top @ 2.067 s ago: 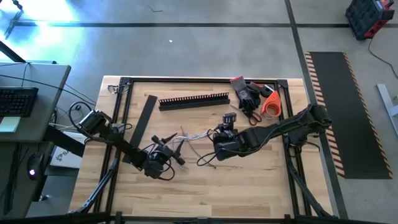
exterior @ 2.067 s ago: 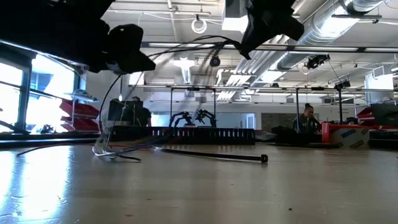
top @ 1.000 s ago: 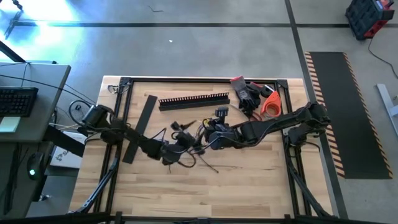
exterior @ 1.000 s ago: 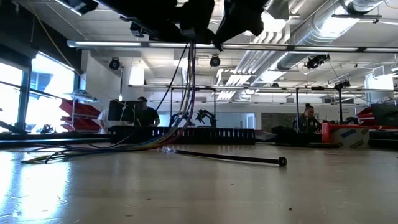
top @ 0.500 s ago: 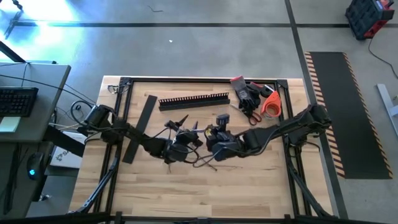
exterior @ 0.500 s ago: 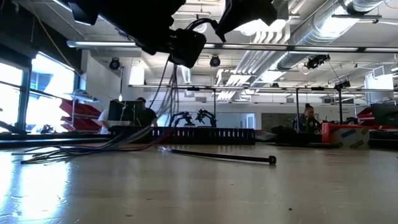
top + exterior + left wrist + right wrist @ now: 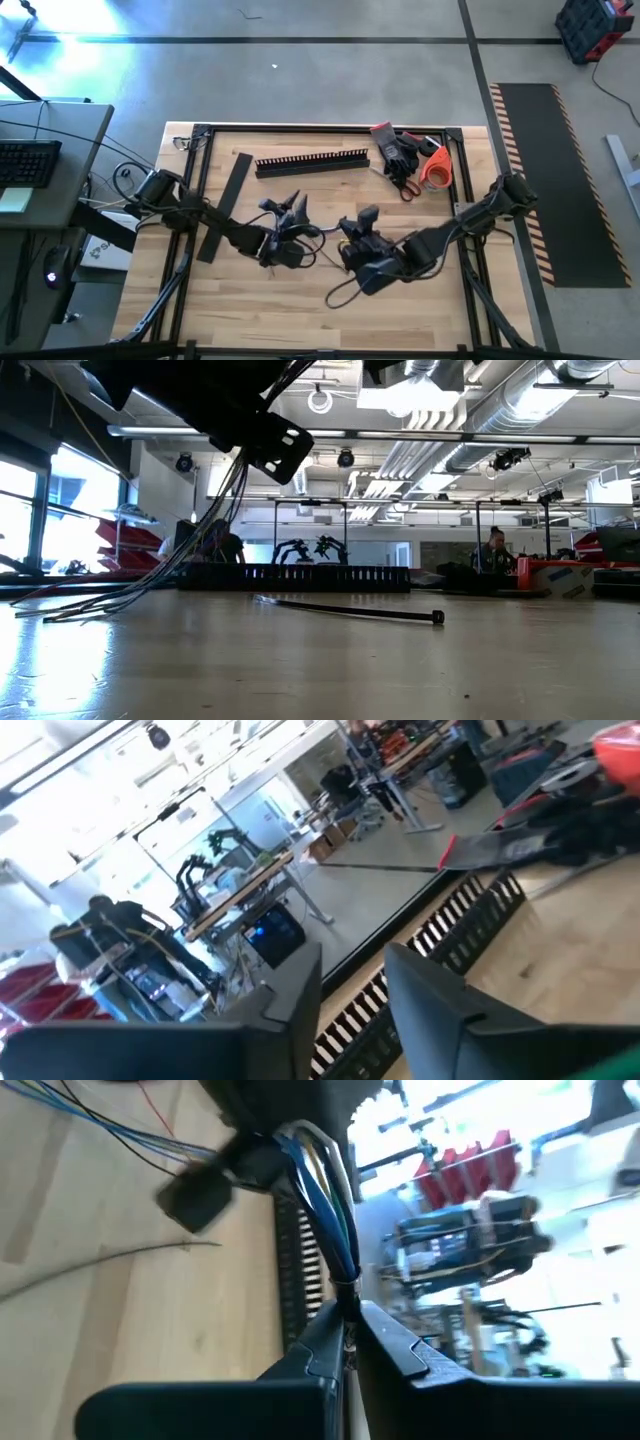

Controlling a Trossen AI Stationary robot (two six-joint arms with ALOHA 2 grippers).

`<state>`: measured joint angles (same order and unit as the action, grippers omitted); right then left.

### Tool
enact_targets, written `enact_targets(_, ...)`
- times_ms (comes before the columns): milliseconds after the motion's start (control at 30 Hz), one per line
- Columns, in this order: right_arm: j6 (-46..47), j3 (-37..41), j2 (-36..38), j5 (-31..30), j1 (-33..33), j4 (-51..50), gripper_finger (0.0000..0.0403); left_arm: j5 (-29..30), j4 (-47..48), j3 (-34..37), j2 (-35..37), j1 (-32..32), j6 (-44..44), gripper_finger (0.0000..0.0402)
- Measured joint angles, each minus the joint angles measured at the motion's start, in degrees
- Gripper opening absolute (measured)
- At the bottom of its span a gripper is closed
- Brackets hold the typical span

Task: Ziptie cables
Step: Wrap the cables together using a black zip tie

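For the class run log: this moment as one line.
right gripper shut on thin blue-and-white cables; left gripper beside them; black plastic zip tie lying loose

Grey floor (image 7: pixel 330 80), striped black mat (image 7: pixel 555 180), bright window (image 7: pixel 75 510), ceiling pipes (image 7: pixel 480 405), red bins (image 7: pixel 115 540).

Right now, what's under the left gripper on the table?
Thin coloured cables hang from the right gripper and trail onto the light wooden table. The black zip tie lies apart, beside them. The arm hides the spot directly beneath.

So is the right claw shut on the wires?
Yes. The right gripper is shut: its fingers meet around the cables, which run out from between them.
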<state>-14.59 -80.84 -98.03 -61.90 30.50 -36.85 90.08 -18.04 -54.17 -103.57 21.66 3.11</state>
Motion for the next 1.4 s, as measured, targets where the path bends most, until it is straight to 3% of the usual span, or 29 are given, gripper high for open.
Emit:
enact_targets(200, 0.1, 0.0, 2.1, -2.9, 3.1, -1.2, 0.0, 0.0, 0.7, 0.0, 0.0, 2.9, 0.0, 0.0046)
enact_targets(400, 8.4, -0.1, 5.1, -2.4, 4.4, -8.5, 0.0, 0.0, 2.0, 0.0, 0.0, 6.9, -2.4, 0.0004)
enact_targets(533, 15.9, -0.1, 5.9, 0.4, 3.5, -15.8, 0.0, -0.8, 1.7, 0.0, 0.0, 10.2, -4.2, 0.0001)
enact_targets(600, 18.3, -0.1, 5.9, 1.5, 2.7, -17.8, 0.0, -4.0, 1.7, 0.0, 0.0, 11.3, -6.7, 0.0)
enact_targets(700, 19.8, -0.1, 5.6, 4.5, 1.1, -18.1, 0.0, -8.9, 2.9, 0.0, 0.0, 12.5, -10.8, 0.0)
enact_targets(800, 20.2, -0.1, 4.6, 7.0, -0.3, -18.1, 0.0, -9.7, 7.0, 0.0, 0.6, 13.7, -15.2, 0.0)
enact_targets(900, 19.6, -0.1, 3.7, 8.1, -1.6, -18.2, 0.0, -16.1, 17.7, -0.2, 2.9, 14.0, -26.2, 0.0)
enact_targets(1033, 19.7, -0.1, 2.2, 9.8, -3.6, -18.1, 0.0, -31.0, 45.4, -0.9, 4.5, 12.1, -53.5, 0.0)
enact_targets(1100, 19.7, 0.1, 1.0, 9.9, -4.4, -18.0, 0.0, -35.8, 54.8, -0.9, 3.9, 11.9, -62.5, 0.0)
enact_targets(1200, 19.7, 0.1, -1.0, 10.6, -5.9, -18.0, 0.0, -40.6, 60.8, -1.0, 3.2, 12.3, -67.4, 0.0)
enact_targets(1400, 18.0, 0.1, -5.6, 15.5, -9.5, -18.2, 0.0, -49.7, 61.7, -1.0, 3.1, 12.6, -67.4, 0.0)
